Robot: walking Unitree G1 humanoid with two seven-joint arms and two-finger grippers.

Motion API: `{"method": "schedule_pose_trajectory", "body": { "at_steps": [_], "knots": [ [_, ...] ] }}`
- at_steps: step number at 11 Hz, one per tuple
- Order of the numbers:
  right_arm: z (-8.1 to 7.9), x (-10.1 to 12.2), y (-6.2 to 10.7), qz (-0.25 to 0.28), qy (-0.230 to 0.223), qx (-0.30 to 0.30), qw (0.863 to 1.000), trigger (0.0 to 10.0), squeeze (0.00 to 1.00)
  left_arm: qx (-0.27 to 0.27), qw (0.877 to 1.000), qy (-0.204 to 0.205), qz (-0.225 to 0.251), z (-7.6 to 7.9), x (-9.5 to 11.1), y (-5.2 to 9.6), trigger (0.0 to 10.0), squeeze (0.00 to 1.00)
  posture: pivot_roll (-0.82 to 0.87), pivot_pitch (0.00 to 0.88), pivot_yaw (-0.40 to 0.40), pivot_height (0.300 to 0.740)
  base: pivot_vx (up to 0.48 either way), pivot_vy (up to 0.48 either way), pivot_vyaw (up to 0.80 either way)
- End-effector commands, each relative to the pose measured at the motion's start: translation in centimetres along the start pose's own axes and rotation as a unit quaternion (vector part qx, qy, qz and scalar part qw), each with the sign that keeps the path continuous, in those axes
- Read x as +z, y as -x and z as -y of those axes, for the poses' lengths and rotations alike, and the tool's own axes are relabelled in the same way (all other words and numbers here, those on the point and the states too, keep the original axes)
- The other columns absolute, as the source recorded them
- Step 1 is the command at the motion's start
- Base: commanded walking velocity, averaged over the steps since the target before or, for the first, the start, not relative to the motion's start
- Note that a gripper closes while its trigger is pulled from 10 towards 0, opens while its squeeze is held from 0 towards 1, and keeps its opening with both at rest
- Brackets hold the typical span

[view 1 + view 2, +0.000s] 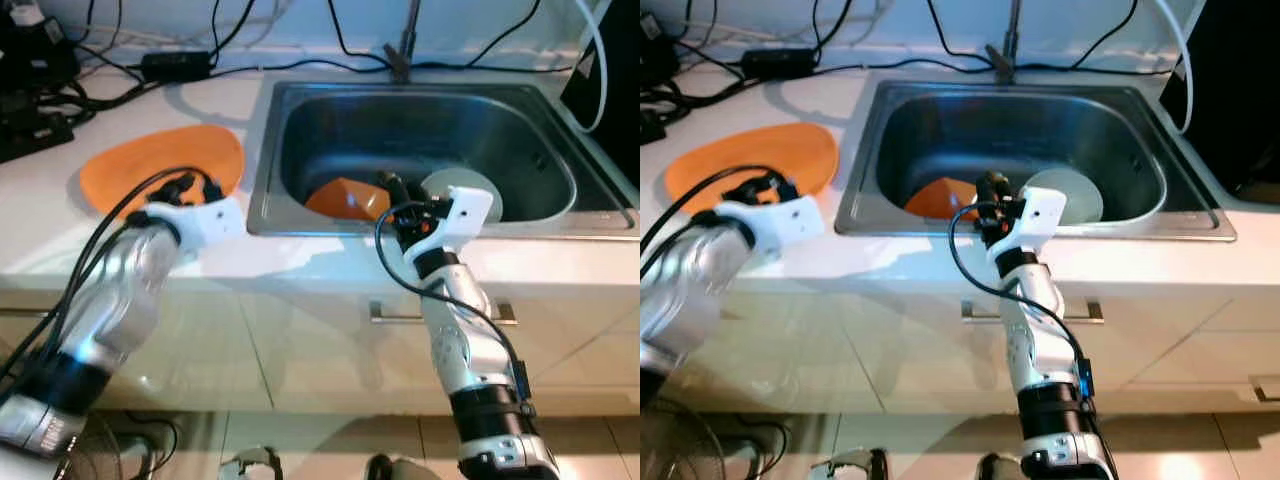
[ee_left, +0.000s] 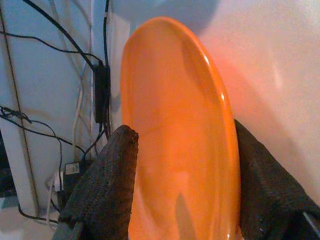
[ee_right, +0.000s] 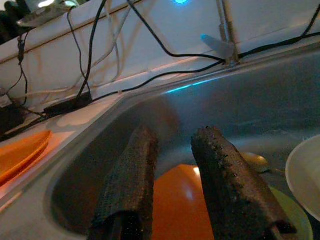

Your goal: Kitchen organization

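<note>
Down in the steel sink [image 1: 520, 140], just ahead of the right gripper [image 1: 392, 186], lies an orange dish [image 1: 345, 198], smooth and glossy, tilted against the basin floor. The right gripper's two black textured fingers [image 3: 131, 185] point into the basin above the near rim, spread with a gap between them and nothing pinched; through that gap the orange dish shows. Beside the gripper, toward the robot's right, a pale round plate [image 1: 462, 190] rests in the basin over a greenish one [image 3: 287, 210], with a metal spoon [image 3: 255, 161] just beyond. The right forearm rises steeply from below the counter edge, bent at the wrist over the sink.

On the white counter [image 1: 150, 110], the left gripper [image 1: 192, 186] reaches forward at the near edge of an oval orange plate [image 1: 160, 165], shiny and shallow. Its woven-looking fingers [image 2: 107, 180] stand apart on either side of the plate's rim; I cannot tell whether they touch it. Black cables [image 1: 110, 85] run along the wall beyond.
</note>
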State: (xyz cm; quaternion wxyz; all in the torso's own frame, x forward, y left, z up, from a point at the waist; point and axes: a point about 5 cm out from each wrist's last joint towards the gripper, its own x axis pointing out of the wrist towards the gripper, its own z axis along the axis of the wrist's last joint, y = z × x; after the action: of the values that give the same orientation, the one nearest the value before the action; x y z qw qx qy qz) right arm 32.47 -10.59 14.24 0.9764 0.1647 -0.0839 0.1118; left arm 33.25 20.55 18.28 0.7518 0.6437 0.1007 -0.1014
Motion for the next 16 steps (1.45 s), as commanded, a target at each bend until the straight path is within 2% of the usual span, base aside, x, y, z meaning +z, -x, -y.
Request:
{"method": "schedule_pose_trajectory", "body": {
  "at_steps": [1,2,3,11,16],
  "knots": [
    [0.6,-0.6,0.3,-0.016,-0.005,-0.016,1.000,10.0,0.00,-0.044,0.999,-0.005,-0.021,1.9,-0.9,-0.7,10.0,0.00,0.11,0.108,0.028,0.740,0.000,0.000,0.00],
    [0.6,-0.5,0.3,-0.015,-0.005,-0.016,1.000,10.0,0.00,-0.044,0.999,-0.004,-0.022,1.9,-1.0,-1.0,8.9,0.00,0.11,0.110,0.027,0.740,0.000,0.000,0.00],
    [0.7,-0.5,0.3,-0.015,-0.006,-0.018,1.000,10.0,0.00,-0.047,0.999,-0.004,-0.019,1.9,-1.0,-1.2,0.0,0.00,0.11,0.111,0.028,0.740,0.000,0.000,0.00],
    [0.7,-0.7,0.4,-0.022,-0.013,-0.021,0.999,10.0,0.00,-0.056,0.998,0.004,-0.011,2.3,-1.2,-1.6,0.0,0.00,0.11,0.124,0.022,0.740,0.000,0.000,0.00],
    [0.8,-0.9,0.4,-0.027,-0.017,-0.025,0.999,10.0,0.00,-0.056,0.998,0.003,-0.014,1.6,-2.3,-2.3,0.0,0.00,0.11,0.130,0.023,0.740,0.000,0.000,0.00]
  ]
}}
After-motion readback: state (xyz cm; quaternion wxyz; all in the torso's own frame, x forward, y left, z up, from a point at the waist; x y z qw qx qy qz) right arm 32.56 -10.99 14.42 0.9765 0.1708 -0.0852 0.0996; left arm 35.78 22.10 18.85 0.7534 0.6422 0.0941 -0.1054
